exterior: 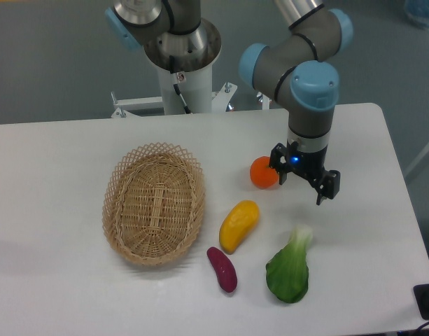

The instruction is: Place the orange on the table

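The orange (261, 173) is small, round and bright orange. It lies on the white table (60, 161) right of the basket and above the yellow fruit. My gripper (304, 180) points down just to the right of the orange, and its jaws stand apart with nothing between them. The left fingertip (279, 170) is at the orange's right edge and covers a little of it; I cannot tell whether they touch. The right fingertip (331, 190) is well clear of the orange.
An oval wicker basket (154, 203) stands at the left centre. An elongated yellow fruit (238, 225), a purple sweet potato (222, 269) and a green leafy vegetable (290, 270) lie in front of the orange. The robot base (180, 63) stands at the back edge.
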Tool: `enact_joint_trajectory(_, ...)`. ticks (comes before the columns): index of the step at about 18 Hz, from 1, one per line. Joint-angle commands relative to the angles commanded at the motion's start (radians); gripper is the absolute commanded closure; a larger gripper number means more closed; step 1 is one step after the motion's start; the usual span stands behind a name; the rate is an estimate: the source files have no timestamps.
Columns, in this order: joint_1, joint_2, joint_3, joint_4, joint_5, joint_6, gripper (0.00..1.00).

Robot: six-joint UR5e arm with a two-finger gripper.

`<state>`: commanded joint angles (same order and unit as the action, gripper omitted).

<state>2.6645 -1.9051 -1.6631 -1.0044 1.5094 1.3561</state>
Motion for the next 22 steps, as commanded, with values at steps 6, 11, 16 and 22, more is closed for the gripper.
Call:
enact_joint_trajectory(6,-0.006,-0.049,0.122,-0.143,0.009,-0.009,0.00)
enact_joint_trajectory(11,-0.025,-0.049,0.120,-0.138,0.034,0.005,0.00)
enact_joint_trajectory(16,-0.026,-0.046,0.109,-0.131,0.035,0.003,0.00)
enact_joint_trajectory(22,-0.026,-0.045,0.103,-0.129,0.037,-0.002,0.00)
